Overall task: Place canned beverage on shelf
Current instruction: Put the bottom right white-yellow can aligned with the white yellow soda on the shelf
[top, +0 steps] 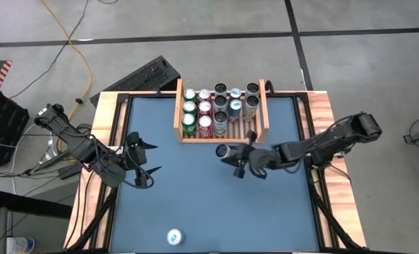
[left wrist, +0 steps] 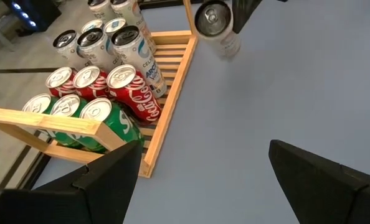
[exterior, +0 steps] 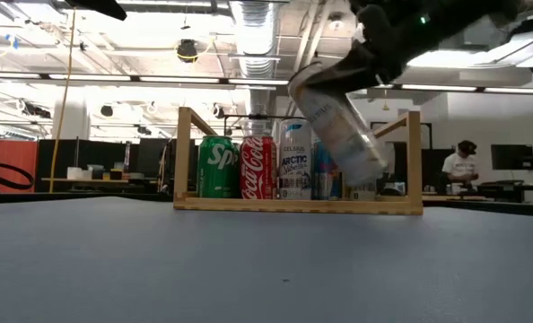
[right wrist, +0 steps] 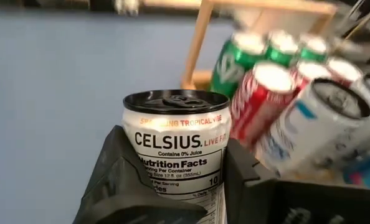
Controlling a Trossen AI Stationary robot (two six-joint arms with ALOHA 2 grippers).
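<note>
I have the Celsius can [right wrist: 175, 149] clamped between the jaws of the right gripper [top: 246, 161], which are closed on its body below the rim; it hangs clear of the blue bench [top: 216, 204], tilted well off upright, just in front of the open side of the shelf [top: 178, 106]. The shelf already carries a green column, a red column and several silver and dark cans [top: 220, 106], and the only free slats I can make out lie at the front toward the right-hand wall, though the arm partly hides that corner from above. My first concern is the tilt: if I set the can down at this angle it lands on an edge and may roll or topple into the Coca-Cola can [exterior: 257, 168] or the Arctic can [exterior: 295, 168] beside it. Second, the low front lip of the shelf lies between the can and the slats; a low approach would strike it and could shove the whole shelf back. Third, the gap is tight, so the jaws opening beside a neighbouring can could knock it over. The grip sits high on the can, which I judge leaves the lower end free to swing on contact. The left gripper [top: 140, 161] waits over the bench's left side with its jaws spread wide and empty, well apart from the shelf. One more can [top: 174, 237] stands alone near the front edge.
</note>
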